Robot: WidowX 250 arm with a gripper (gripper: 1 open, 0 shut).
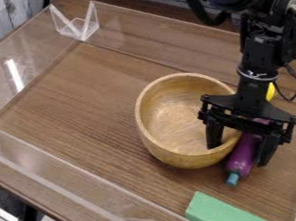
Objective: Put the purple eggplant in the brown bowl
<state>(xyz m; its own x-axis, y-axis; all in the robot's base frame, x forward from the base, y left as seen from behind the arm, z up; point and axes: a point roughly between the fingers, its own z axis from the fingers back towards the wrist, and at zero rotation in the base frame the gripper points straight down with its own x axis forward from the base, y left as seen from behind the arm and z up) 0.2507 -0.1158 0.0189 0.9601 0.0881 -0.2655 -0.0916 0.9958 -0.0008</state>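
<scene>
The purple eggplant (242, 156) lies on the wooden table just right of the brown bowl (179, 119), its blue-teal stem end pointing toward the front. My gripper (246, 138) hangs straight down over it, at the bowl's right rim. Its black fingers (215, 131) are spread, one near the bowl's rim and one to the right of the eggplant. The fingers straddle the eggplant's upper end and hide part of it. I cannot see them pressing on it. The bowl is empty.
A flat green block (234, 213) lies at the front edge. Clear plastic walls (24, 56) ring the table, with a small clear stand (77, 22) at the back left. The table's right edge is close to the gripper.
</scene>
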